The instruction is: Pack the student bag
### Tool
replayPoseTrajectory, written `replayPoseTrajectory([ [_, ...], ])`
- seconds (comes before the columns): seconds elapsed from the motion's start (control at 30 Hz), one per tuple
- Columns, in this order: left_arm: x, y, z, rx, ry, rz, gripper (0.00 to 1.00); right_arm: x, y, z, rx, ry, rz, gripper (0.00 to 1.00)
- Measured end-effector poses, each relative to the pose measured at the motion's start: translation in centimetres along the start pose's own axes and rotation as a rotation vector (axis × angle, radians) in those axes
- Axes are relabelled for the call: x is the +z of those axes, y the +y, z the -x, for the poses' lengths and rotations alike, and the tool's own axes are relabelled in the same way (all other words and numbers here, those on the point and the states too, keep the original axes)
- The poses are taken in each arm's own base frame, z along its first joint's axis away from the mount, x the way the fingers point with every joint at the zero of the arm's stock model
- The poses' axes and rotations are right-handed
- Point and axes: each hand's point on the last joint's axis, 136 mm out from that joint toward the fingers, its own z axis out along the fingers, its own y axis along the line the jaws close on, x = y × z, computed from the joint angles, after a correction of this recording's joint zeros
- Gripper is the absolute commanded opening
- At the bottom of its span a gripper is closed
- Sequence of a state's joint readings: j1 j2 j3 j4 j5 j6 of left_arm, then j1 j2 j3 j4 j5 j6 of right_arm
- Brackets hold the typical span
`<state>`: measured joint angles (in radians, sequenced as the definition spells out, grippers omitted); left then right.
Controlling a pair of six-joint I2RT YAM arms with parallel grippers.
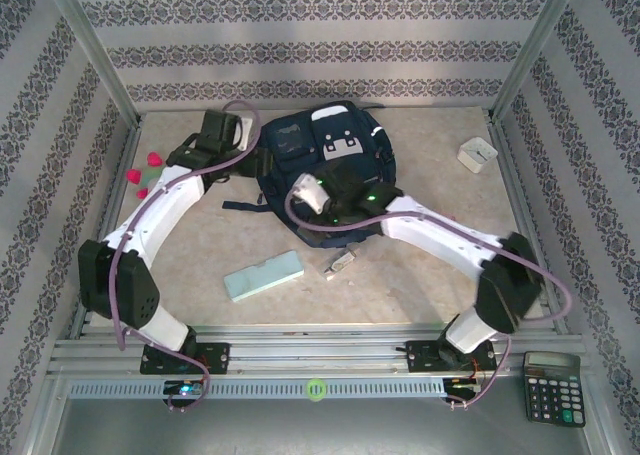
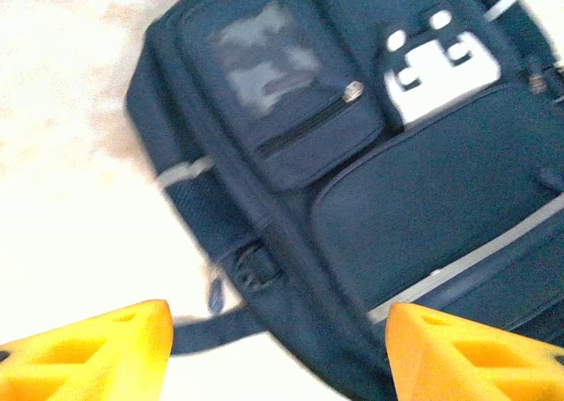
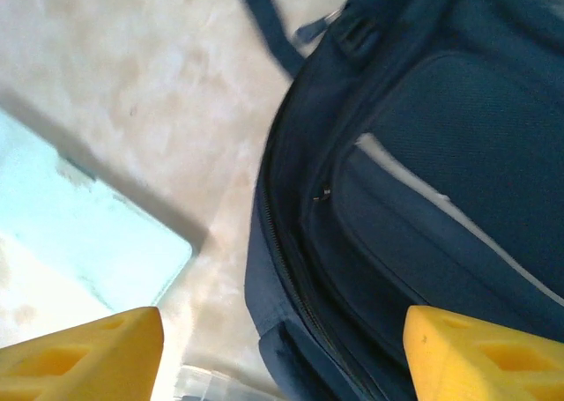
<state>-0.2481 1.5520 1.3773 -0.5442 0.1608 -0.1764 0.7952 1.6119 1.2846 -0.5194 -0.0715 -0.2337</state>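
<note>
- Navy-blue fabric backpack with grey-white patches and thin light stripes: this student bag (image 1: 300, 160) lies flat, front pockets up, at the far middle of the beige marbled table (image 1: 200, 245).
- At the bag's left edge stands the left tool (image 1: 238, 130). In the left wrist view its yellow fingers (image 2: 88, 352) are wide apart with nothing between them, above the front pockets.
- Over the bag's near edge hangs the right tool (image 1: 308, 190). In the right wrist view its yellow fingers (image 3: 84, 357) are also spread apart and empty.
- Handling, as judged:
  - The cloth shell is soft and limp, so it should sag, fold and drag rather than lift as one piece.
  - It lies fairly flat, so it is probably light and little filled.
  - It is not fragile.
  - Woven cloth should give fair friction, but a pinch on a flat panel would gather only a loose fold.
- Recommended holds:
  - The small metal zip pull (image 2: 352, 91) on the front pocket, for opening.
  - The dark zip line (image 3: 282, 269) along the side seam.
  - The dark strap with buckle (image 2: 256, 269), for pulling the bag.
  - One tool should pin the shell while the other draws a zip, since soft cloth gives way.
- On the table in front of the bag, apart from it, lies a pale blue-green rectangular case (image 1: 263, 275), a likely item to pack.
</note>
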Motion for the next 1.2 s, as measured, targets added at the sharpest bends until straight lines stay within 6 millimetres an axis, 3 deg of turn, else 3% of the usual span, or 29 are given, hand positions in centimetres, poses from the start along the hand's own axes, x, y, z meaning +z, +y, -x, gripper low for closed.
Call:
replayPoseTrajectory([
  [0.2, 0.0, 3.8, -3.7, -0.106, 0.056, 0.034, 0.64, 6.4, 0.9, -2.8, -0.170, 0.156, 0.041, 0.72],
  [0.33, 0.3, 4.7, -4.8, -0.141, 0.068, 0.012, 0.64, 9.2, -0.1, -4.7, -0.236, 0.232, -0.002, 0.40],
  [0.43, 0.8, 5.0, -5.5, -0.161, 0.074, -0.015, 0.63, 9.7, -0.9, -5.0, -0.266, 0.244, -0.027, 0.23],
  [0.6, 1.5, 4.7, -5.9, -0.165, 0.062, -0.067, 0.63, 7.8, -1.7, -4.3, -0.301, 0.199, -0.011, 0.00],
  [0.83, 2.9, 2.6, -7.7, -0.044, 0.003, -0.240, 0.62, -1.4, -5.3, -1.4, -0.379, 0.010, -0.019, 0.00],
  [0.9, 3.1, 1.9, -8.5, 0.007, -0.015, -0.290, 0.62, -3.0, -6.3, -1.2, -0.400, -0.005, -0.033, 0.00],
  [1.2, 4.8, 0.0, -8.7, 0.268, -0.089, -0.348, 0.60, -3.8, -6.9, -2.0, -0.432, -0.003, 0.018, 0.00],
])
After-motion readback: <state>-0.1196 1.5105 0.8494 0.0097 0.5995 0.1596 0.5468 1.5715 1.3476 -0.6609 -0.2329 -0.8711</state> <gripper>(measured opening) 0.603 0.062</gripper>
